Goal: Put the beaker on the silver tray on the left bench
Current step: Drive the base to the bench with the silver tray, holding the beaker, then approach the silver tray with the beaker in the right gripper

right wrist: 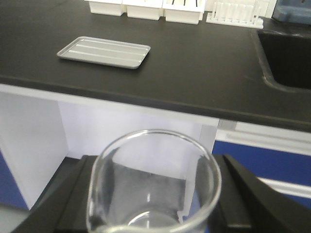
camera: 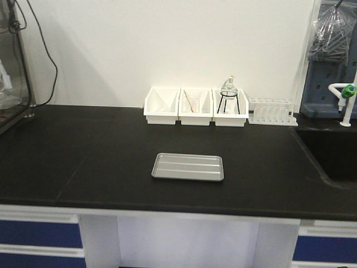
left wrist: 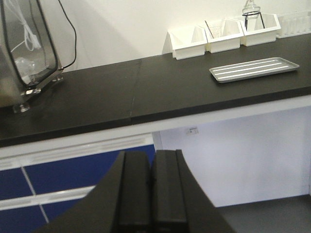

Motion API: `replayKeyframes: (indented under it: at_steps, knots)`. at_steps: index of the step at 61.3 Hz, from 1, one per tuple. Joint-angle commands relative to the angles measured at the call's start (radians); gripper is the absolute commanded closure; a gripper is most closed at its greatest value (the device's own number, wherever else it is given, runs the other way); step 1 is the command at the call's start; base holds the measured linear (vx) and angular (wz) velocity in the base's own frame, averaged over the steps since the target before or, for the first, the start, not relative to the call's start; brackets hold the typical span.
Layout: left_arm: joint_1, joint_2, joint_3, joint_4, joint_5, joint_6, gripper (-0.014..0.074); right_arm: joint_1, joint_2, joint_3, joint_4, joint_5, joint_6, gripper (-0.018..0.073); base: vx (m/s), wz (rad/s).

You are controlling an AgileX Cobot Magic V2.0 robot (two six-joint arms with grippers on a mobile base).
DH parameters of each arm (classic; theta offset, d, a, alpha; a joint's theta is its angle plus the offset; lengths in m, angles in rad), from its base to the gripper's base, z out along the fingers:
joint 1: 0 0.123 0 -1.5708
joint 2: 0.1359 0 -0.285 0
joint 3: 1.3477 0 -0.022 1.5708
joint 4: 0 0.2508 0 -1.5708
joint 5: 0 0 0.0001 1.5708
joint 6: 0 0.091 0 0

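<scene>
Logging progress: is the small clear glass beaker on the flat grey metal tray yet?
No, the flat grey metal tray lies bare; the small clear glass beaker is held in the right tool.

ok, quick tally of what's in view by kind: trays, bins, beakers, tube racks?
silver tray: 1
white bins: 3
beakers: 2
test tube rack: 1
Total: 7

The left gripper [left wrist: 151, 167] is closed tight; the right gripper [right wrist: 154, 194] clasps the beaker [right wrist: 146, 170].
</scene>
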Motion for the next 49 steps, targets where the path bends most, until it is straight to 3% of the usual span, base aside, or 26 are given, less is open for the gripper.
replayKeyframes:
  at_steps: [1,49]
  knots:
    - [-0.006,-0.008,0.02,-0.005,-0.083,-0.006,0.0595,-0.006,-0.001,-0.038,-0.011,-0.055,0.003,0.0571,0.42,-0.06]
    - [-0.006,-0.008,0.02,-0.005,-0.083,-0.006,0.0595,-0.006,-0.001,-0.038,-0.011,-0.055,0.003,0.0571,0.4,-0.07]
